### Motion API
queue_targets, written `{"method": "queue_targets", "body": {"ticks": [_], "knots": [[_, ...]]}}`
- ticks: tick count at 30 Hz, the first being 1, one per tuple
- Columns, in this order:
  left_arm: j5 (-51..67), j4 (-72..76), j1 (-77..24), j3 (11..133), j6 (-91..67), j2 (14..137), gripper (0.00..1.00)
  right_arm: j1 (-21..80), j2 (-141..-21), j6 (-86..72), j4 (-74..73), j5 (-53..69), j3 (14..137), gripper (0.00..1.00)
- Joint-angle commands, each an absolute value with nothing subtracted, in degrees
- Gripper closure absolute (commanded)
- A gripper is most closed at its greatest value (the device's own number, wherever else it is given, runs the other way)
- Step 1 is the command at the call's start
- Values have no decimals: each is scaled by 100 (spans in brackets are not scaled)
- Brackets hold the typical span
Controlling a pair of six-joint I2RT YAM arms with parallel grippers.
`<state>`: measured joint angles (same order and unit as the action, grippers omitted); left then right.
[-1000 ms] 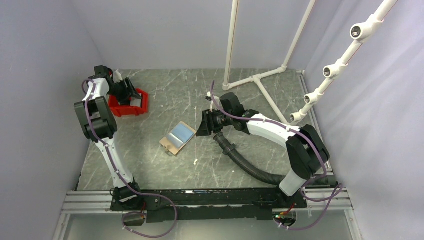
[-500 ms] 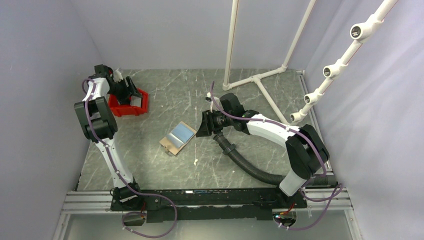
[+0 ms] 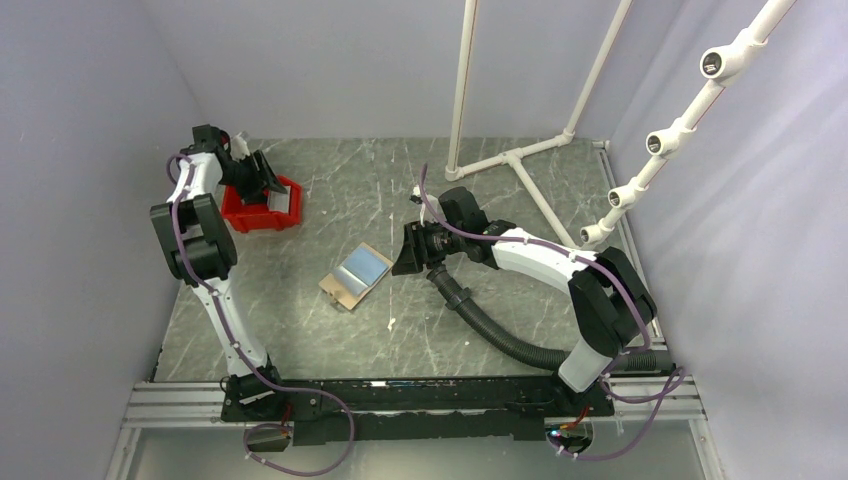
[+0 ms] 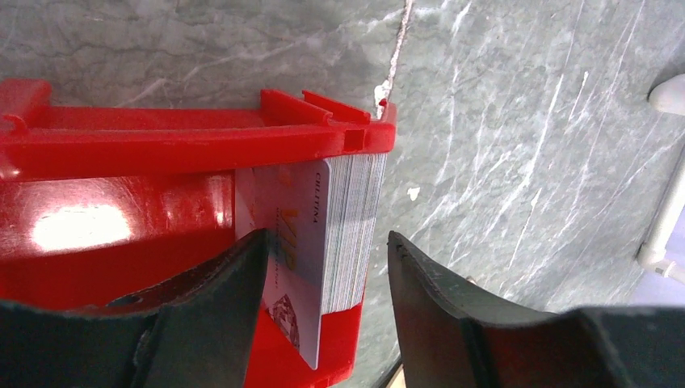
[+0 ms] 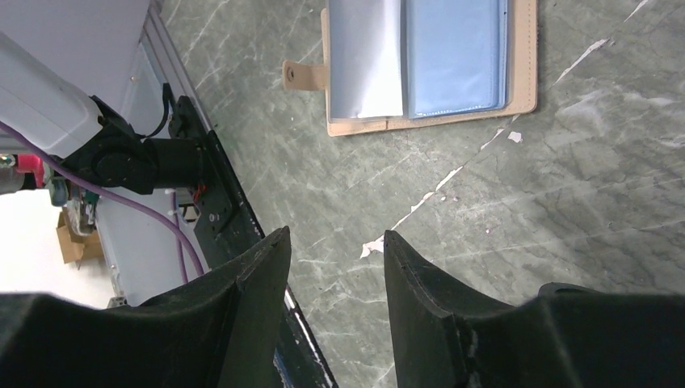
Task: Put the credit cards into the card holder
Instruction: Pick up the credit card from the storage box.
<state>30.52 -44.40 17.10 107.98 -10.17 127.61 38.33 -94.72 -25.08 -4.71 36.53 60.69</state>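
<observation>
In the upper left of the frame, the left gripper (image 3: 270, 182) is seen over the red bin (image 3: 247, 218). The card holder (image 3: 355, 277) is laid open at the centre of the marbled table (image 3: 340, 190), blue-grey face upward. The right gripper (image 3: 404, 251) is held just right of it, apart.

table (image 3: 330, 335): grey marbled slab
far left: red bin (image 3: 243, 217), standing on the slab
centre: card holder (image 3: 356, 276), lying open and flat
far right: white pipe frame (image 3: 515, 157), feet on the slab
near right: black hose (image 3: 490, 325), lying curved
</observation>
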Motion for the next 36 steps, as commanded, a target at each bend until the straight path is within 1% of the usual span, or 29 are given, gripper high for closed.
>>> {"method": "queue_targets", "body": {"ticks": [1,7,10,15,25,27,29,33,36], "knots": [[3135,-4457,1586,10814,-929,12368,40,3814,-9485,-2520,-212,3757,6073,51],[2930,-4530,1503,10851,-930,12423,50,3814,-9497,-2514,-217,3783,6071,52],[2867,-4587,1494,10885,-909,12453,56,3814,-9504,-2514,-220,3805,6078,52],[2610,-4642,1417,10903,-857,12384,60,3814,-9540,-2531,-193,3847,6064,52],[1495,-4986,935,11088,-550,12094,71,3813,-9586,-2572,-137,3893,6056,52],[1214,-5097,831,11165,-509,12081,78,3814,-9602,-2583,-132,3900,6054,52],[972,-5192,768,11244,-488,12085,88,3814,-9599,-2584,-127,3911,6053,52],[376,-5418,563,11421,-422,12120,94,3814,-9611,-2584,-123,3915,6059,52],[-409,-5522,290,11552,-342,12032,100,3814,-9631,-2584,-128,3902,6060,52]]}}
